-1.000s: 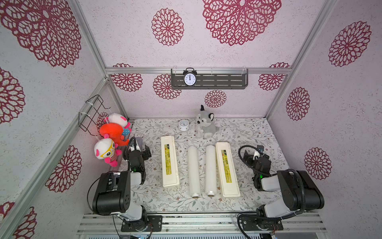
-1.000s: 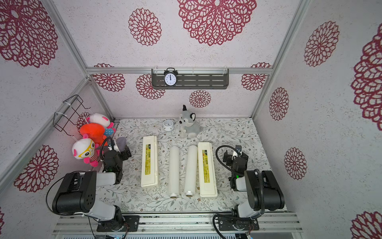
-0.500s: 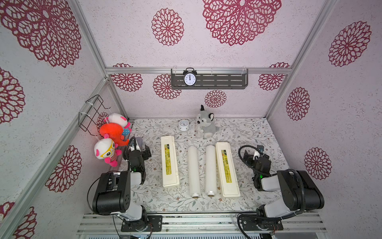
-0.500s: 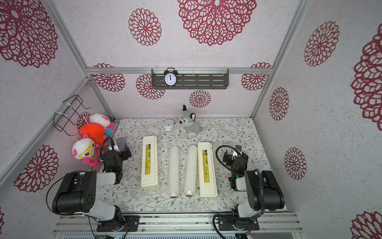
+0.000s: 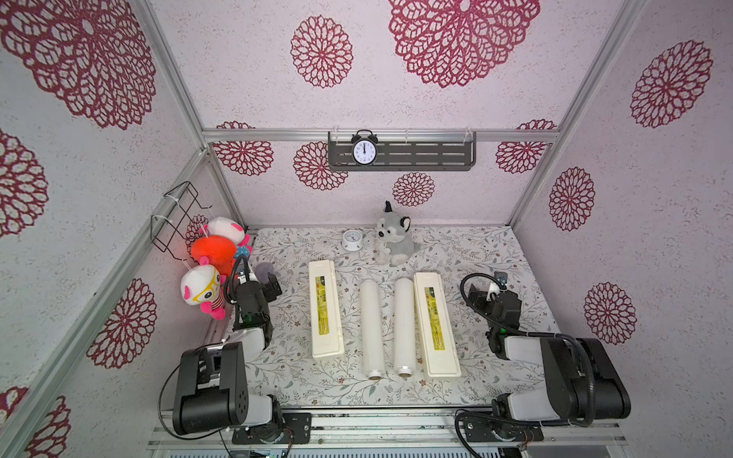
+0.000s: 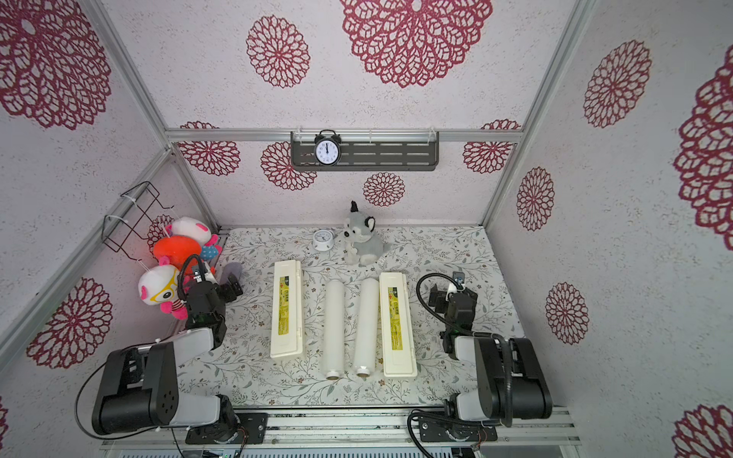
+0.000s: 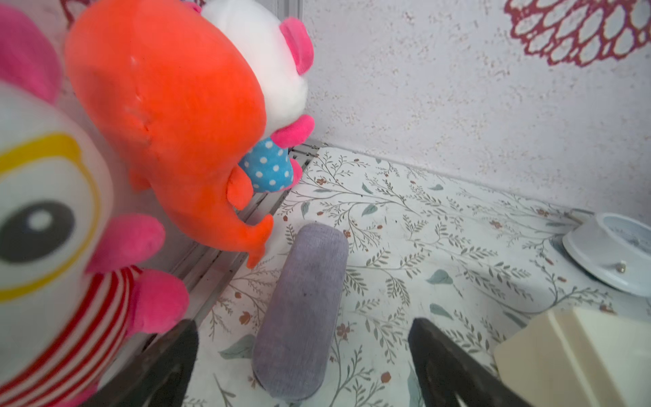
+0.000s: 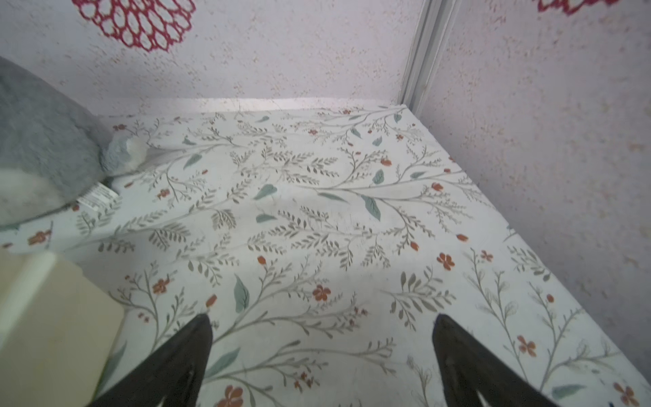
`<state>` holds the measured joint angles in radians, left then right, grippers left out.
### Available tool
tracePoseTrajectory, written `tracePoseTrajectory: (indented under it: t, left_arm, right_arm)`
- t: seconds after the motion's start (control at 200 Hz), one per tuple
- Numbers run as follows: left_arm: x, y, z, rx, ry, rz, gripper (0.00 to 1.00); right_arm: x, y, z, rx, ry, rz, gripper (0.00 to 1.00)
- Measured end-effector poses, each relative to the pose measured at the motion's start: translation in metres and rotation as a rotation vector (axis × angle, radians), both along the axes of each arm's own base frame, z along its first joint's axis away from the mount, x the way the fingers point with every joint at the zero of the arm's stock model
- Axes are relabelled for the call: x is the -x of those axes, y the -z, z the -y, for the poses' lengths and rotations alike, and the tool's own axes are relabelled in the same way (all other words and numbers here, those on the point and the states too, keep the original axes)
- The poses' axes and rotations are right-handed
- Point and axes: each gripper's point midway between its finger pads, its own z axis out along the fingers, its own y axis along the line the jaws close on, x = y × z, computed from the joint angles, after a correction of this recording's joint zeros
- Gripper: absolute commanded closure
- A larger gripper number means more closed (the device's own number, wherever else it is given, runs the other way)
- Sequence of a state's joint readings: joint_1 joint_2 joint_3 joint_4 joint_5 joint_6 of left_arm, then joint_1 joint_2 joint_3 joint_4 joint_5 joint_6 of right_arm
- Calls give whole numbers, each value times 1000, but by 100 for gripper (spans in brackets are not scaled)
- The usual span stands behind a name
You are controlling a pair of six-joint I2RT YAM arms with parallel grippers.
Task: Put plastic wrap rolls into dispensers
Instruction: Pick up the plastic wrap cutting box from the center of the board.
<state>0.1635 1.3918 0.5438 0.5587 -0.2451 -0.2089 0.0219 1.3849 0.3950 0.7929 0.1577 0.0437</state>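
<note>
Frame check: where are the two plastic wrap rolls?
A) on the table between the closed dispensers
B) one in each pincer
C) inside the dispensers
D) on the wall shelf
A: the left roll and right roll lie on the table, flanked by the left dispenser and right dispenser, lids shut.

Bright, soft, even light fills both top views; the plastic wrap rolls (image 5: 372, 329) cast only faint shadows on the surface (image 5: 476, 253). The wall posts (image 5: 172, 71) splay toward the frame edges. Up close, the left wrist view blurs the plush toy (image 7: 42, 218), and the right wrist view softens the grey plush (image 8: 38, 141).
</note>
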Motion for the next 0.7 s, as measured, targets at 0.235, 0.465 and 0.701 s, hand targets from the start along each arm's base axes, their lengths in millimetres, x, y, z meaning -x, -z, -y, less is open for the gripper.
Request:
tracePoseTrajectory:
  t: [0.235,0.465,0.701]
  left_arm:
    - [-13,-62,11,177,15,76,2]
    - [-11,-34,71,356,142,-41,2]
    - [-15,-41,137,416,307,-77,2]
  right_arm:
    - [-10,-76,-33,-118,-114,2,1]
    - [13,-54,-96,-232,-290,-233,1]
    - [44,-12,-159,-220,-407,-498,1]
